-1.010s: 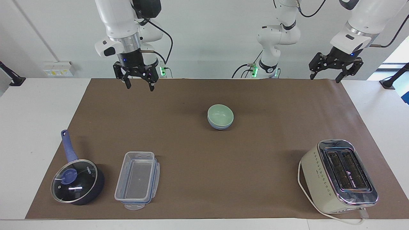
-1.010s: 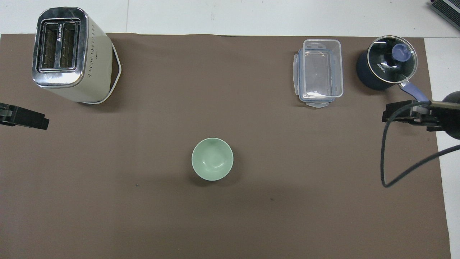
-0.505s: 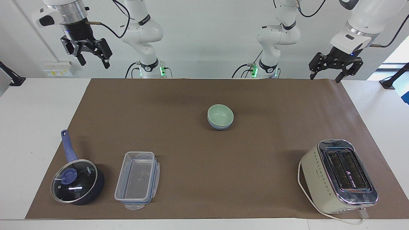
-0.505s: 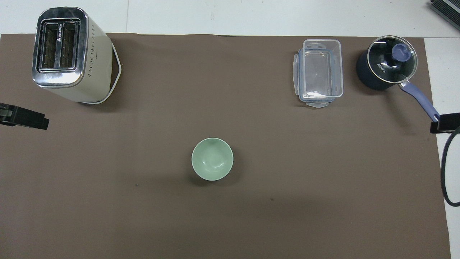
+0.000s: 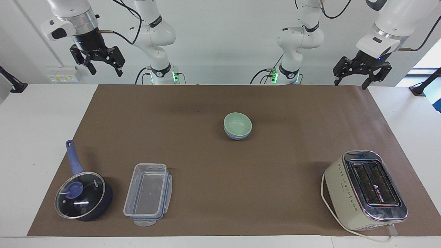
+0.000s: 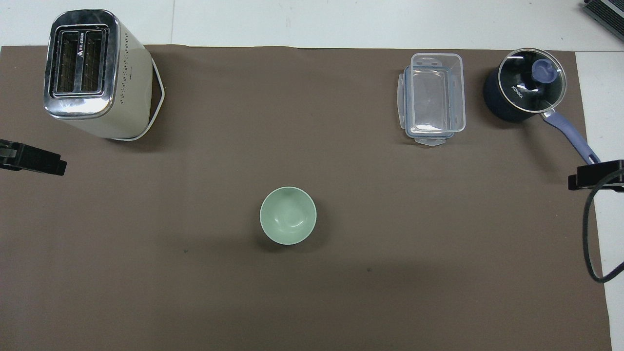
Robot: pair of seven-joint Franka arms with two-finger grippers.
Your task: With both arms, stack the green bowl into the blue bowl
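Note:
The pale green bowl [image 5: 237,124] sits nested inside the light blue bowl [image 5: 237,137] in the middle of the brown mat. Only the blue bowl's lower band shows in the facing view. From overhead the green bowl [image 6: 288,215] covers it entirely. My right gripper [image 5: 105,70] hangs open and empty, high up at the right arm's end of the table, well clear of the bowls. My left gripper [image 5: 350,83] is also open and empty, raised over the mat's corner at the left arm's end.
A cream toaster [image 5: 366,190] stands at the left arm's end, farther from the robots than the bowls. A clear plastic container [image 5: 148,194] and a dark blue lidded saucepan [image 5: 82,195] stand toward the right arm's end.
My right gripper stayed high and swung out toward its own end of the table. The left arm and the bowls stayed still.

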